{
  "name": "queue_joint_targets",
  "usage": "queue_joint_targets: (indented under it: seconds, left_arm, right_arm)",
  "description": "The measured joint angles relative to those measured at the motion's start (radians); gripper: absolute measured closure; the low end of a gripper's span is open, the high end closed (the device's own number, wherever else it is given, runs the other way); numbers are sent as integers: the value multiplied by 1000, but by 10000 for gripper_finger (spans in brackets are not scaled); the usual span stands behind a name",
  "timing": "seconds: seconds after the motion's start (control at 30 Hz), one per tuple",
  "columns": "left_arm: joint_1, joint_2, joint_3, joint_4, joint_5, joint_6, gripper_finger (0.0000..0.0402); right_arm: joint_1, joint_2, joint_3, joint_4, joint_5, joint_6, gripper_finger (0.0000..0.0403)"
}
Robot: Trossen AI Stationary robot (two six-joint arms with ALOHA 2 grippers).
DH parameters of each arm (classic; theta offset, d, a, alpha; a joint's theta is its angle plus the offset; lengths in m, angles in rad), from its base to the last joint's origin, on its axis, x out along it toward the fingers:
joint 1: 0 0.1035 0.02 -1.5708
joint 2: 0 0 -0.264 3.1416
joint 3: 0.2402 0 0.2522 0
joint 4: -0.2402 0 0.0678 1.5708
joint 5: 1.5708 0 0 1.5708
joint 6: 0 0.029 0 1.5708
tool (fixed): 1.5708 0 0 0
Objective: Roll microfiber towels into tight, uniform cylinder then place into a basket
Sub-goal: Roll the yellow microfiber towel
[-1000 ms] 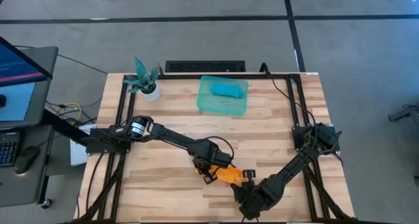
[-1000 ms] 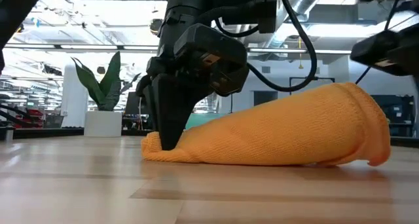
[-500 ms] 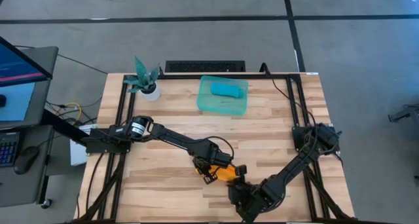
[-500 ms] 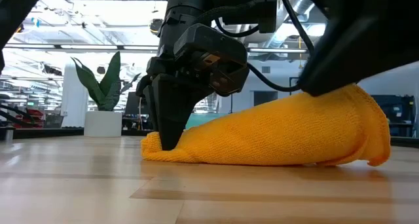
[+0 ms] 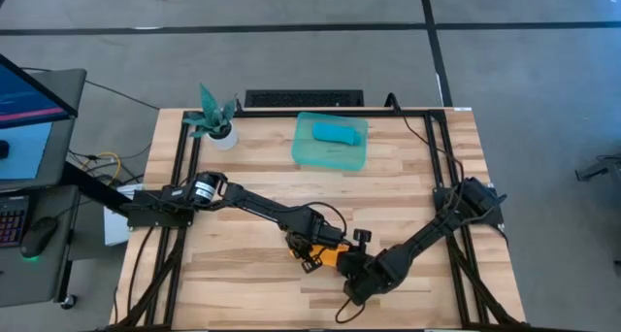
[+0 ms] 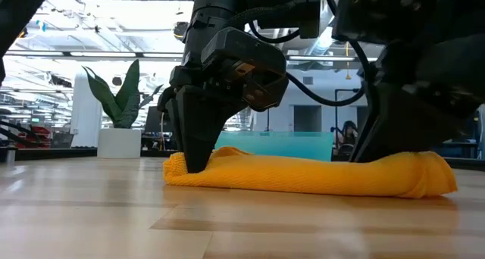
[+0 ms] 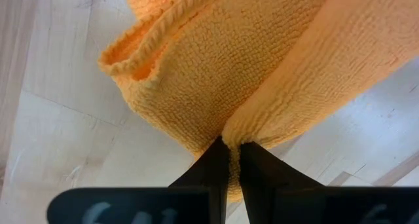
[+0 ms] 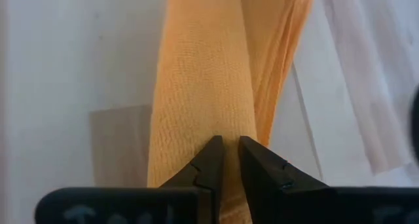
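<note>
The orange towel [image 6: 303, 176] lies as a low, flattened roll on the wooden table, near its front edge [image 5: 336, 258]. My left gripper [image 6: 194, 162] is shut on the towel's left end. My right gripper [image 8: 229, 157] is part open on the towel toward its other end, and also shows in the high view [image 5: 355, 268]. The turquoise towel [image 5: 338, 132] lies rolled up inside the teal-green basket [image 5: 307, 155] at the table's far side. My left gripper pinches a fold of the orange towel's left end [image 7: 230, 131] between its two fingertips. The fingers point down from above. That end rests on the table. My right gripper rests its parted fingertips on the top of the roll [image 8: 226, 129], toward the towel's right end. The fingers come from above and lie along the roll. The towel lies flat on the table under them [image 6: 394, 172].
A small white pot with a teal plant [image 5: 215, 125] stands at the far left corner. Black frame rails [image 5: 184, 157] run along the table's left, right and far sides. Bare wood lies between the basket and the grippers.
My right gripper has moved from near the table's front edge toward the far edge and left, onto the orange towel. The towel's right end, raised before, now lies flat on the table; its left end has stayed in my left gripper.
</note>
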Motion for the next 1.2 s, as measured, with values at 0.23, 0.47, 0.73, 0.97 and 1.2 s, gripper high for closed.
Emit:
queue_joint_targets:
  seconds: [0.23, 0.47, 0.73, 0.97, 1.2]
  left_arm:
    - [0, 0, 0, -2, 0, 17, 381]
    - [0, 0, 0, -2, 1, 75, 375]
    - [0, 0, 0, -2, 1, 87, 357]
    - [0, 1, 0, -3, 0, 144, 315]
    - [0, 1, 0, -3, 0, 254, 273]
  right_arm:
    - [-11, -2, -11, 16, -55, 5, 329]
    - [-10, -2, -11, 20, -68, 3, 329]
    - [-10, -2, -12, 20, -76, 1, 329]
    - [-8, -2, -12, 21, -99, -15, 329]
    - [-7, -1, -12, 21, -101, -15, 329]
